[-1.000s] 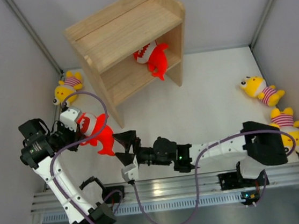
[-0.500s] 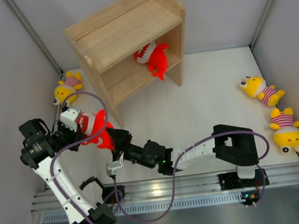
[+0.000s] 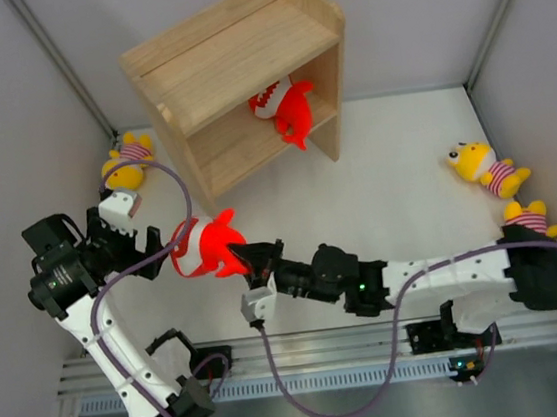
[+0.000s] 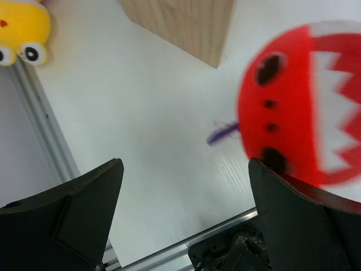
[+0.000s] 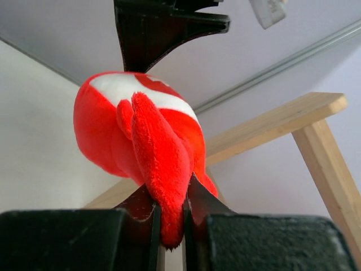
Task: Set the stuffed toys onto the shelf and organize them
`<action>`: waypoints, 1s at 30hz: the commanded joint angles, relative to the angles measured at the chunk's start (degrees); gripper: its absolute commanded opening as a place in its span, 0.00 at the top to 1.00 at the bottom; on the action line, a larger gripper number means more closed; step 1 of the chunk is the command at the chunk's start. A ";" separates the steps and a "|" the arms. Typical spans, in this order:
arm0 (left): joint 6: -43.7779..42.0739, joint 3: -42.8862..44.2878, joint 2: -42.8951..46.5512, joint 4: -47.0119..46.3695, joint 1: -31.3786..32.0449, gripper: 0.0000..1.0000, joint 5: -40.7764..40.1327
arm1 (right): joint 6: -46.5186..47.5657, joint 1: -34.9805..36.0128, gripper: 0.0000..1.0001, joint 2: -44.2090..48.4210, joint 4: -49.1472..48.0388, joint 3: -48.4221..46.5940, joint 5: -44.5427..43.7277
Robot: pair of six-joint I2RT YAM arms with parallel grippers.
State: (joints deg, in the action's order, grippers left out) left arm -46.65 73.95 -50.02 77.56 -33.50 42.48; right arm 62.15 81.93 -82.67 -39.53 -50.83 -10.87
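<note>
One red plush fish (image 3: 207,247), white toothy mouth, pinched by its fin in right gripper (image 5: 169,199); left gripper (image 4: 183,169) spread wide alongside.

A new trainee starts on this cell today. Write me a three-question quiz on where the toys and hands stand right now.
1. True or false: the left hand is gripping the red fish toy in front of the shelf.
2. Pick one. The second red fish lies: A) on the shelf's top tier; B) on its lower tier; C) in the left hand.
3. How many yellow toys lie on the table, off the shelf?

Key: 1 false, the right hand pinches it by a fin and the left hand is open; 2 B; 3 three.
</note>
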 commanded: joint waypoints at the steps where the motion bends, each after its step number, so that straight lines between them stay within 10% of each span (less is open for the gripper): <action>1: 5.60 5.66 -0.16 5.59 0.18 0.01 -1.52 | -9.32 -1.68 1.00 13.48 24.32 -1.02 10.58; 11: 7.45 6.56 -2.63 5.41 0.10 0.01 -4.68 | -13.28 -11.79 1.00 25.46 53.86 -9.64 5.62; 30: 5.96 3.22 -2.71 4.35 0.10 0.02 -7.94 | -19.86 -22.69 1.00 -2.92 -4.75 -16.75 -13.03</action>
State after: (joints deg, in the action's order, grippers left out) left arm -40.21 78.04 -53.01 77.60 -33.47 34.57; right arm 45.80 60.20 -82.65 -30.20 -62.92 -20.12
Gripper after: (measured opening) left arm 0.984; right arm 0.069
